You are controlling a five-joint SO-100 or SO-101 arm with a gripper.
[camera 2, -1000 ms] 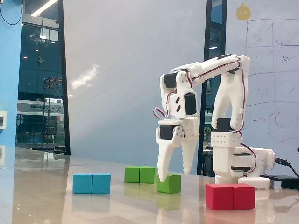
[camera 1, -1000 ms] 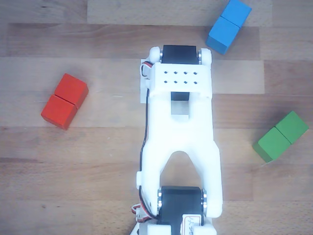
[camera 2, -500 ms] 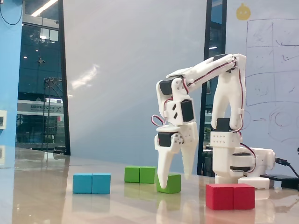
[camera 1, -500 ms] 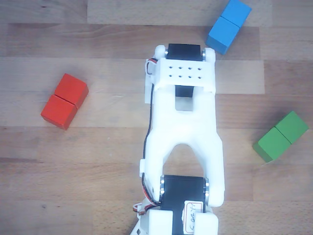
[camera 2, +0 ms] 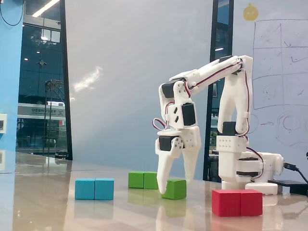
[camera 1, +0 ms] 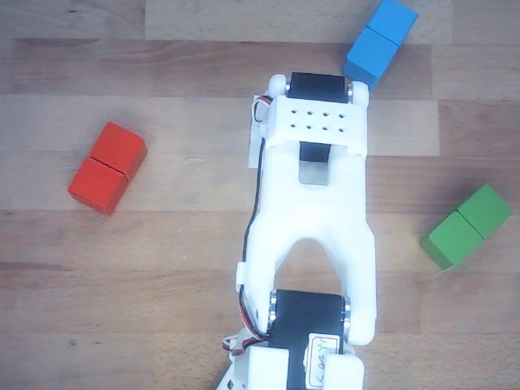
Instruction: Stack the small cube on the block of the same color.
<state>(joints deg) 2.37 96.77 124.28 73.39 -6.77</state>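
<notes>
In the fixed view the small cube (camera 2: pixel 175 189), plain green, rests on the table. My gripper (camera 2: pixel 173 186) points down over it and is open. One finger (camera 2: pixel 162 180) comes down at the cube's left edge, the other (camera 2: pixel 190 163) stands behind its right side; whether either touches it I cannot tell. The green oblong block (camera 2: pixel 143 180) lies just behind and to the left. In the other view that block (camera 1: pixel 467 226) sits at the right, while the white arm (camera 1: pixel 313 227) hides the cube and the gripper.
A blue oblong block (camera 2: pixel 95 188) lies left of the gripper and a red one (camera 2: pixel 237 202) in the right foreground. Seen from above, the red block (camera 1: pixel 106 167) is at the left and the blue block (camera 1: pixel 380 42) at the top. The arm's base (camera 2: pixel 243 168) stands behind.
The arm has stretched further out; in the fixed view the gripper has shifted left and slightly down around the small cube. The cube and the blocks have not moved.
</notes>
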